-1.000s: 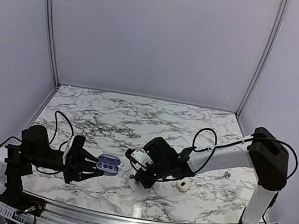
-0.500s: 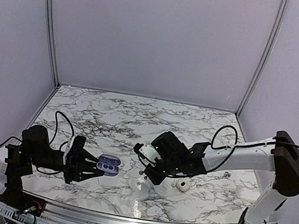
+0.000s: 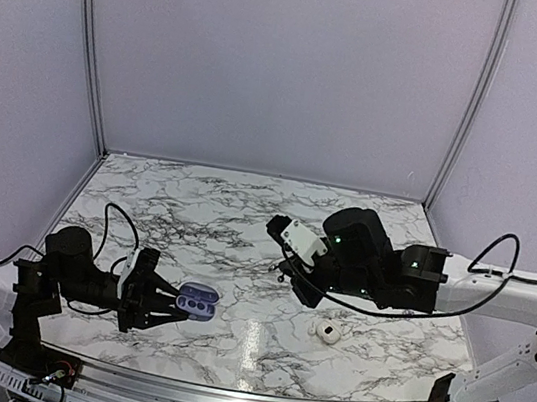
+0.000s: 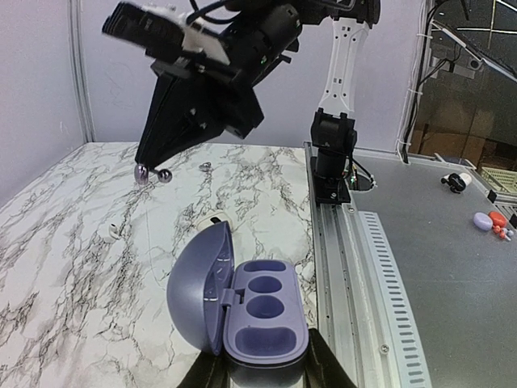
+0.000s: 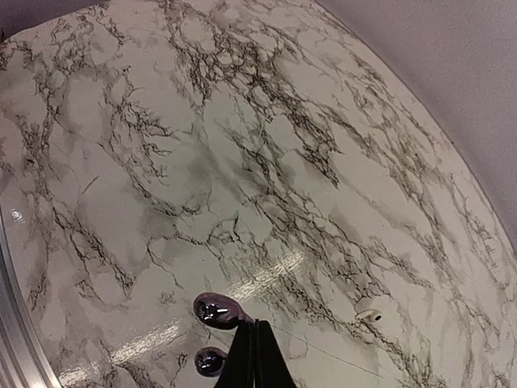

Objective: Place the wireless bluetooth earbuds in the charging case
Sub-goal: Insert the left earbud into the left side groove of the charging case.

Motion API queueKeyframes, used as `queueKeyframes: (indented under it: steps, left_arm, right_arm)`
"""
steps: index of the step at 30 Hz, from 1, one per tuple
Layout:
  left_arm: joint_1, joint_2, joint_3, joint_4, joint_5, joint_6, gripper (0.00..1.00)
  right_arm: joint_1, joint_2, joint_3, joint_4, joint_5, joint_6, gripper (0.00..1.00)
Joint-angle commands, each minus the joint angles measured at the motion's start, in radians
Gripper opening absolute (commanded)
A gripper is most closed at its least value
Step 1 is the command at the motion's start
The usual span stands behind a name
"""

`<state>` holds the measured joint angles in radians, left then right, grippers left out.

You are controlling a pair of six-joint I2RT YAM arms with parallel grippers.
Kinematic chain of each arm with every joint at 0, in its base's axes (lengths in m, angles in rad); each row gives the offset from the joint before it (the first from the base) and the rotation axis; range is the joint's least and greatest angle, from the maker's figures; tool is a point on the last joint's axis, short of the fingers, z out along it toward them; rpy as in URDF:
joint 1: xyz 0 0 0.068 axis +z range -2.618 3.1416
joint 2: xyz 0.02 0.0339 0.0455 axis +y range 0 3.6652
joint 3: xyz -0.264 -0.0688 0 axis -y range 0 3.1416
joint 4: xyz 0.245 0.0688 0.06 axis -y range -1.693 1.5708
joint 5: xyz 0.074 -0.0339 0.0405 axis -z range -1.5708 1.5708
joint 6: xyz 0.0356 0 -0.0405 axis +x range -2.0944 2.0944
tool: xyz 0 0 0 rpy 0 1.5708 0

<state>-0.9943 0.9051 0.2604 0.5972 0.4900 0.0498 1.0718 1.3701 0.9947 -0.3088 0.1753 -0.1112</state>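
Observation:
The lavender charging case [image 3: 198,301] [image 4: 262,311] lies open, its lid standing up at the back and its wells empty. My left gripper [image 3: 173,300] [image 4: 266,365] is shut on the case's base, over the table's front left. One pale earbud [image 3: 330,333] [image 4: 212,218] lies on the marble to the right, half hidden behind the lid in the left wrist view. A second, smaller earbud [image 4: 113,230] [image 5: 369,315] lies farther in. My right gripper [image 3: 284,272] [image 4: 153,172] [image 5: 254,323] hangs shut, high above the table's middle. Two small glossy purplish knobs show at its tip; I cannot tell what they are.
A metal rail [image 4: 355,242] runs along the table's front edge, with the right arm's base [image 4: 331,153] bolted to it. A tiny dark bit [image 3: 409,311] [image 4: 206,166] lies at the far right. Purple walls close in the back and sides.
My right gripper has risen from the marble near the case and swung back and to the right. The left gripper has barely moved, the case still in it.

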Motion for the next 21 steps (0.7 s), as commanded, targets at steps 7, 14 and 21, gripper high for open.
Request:
queueKeyframes:
  steps: [7, 14, 21]
  left_arm:
    - [-0.004, 0.007, 0.036, 0.003, 0.057, -0.016, 0.02]
    - [-0.004, 0.03, 0.058, 0.01, 0.084, -0.039, 0.02]
    - [-0.004, 0.026, 0.064, 0.019, 0.098, -0.044, 0.02]
  right_arm:
    - [0.215, -0.06, 0.178, -0.064, 0.095, -0.117, 0.0]
    - [0.362, 0.002, 0.295, -0.072, 0.2, -0.175, 0.0]
    - [0.431, 0.081, 0.34, -0.066, 0.256, -0.239, 0.0]
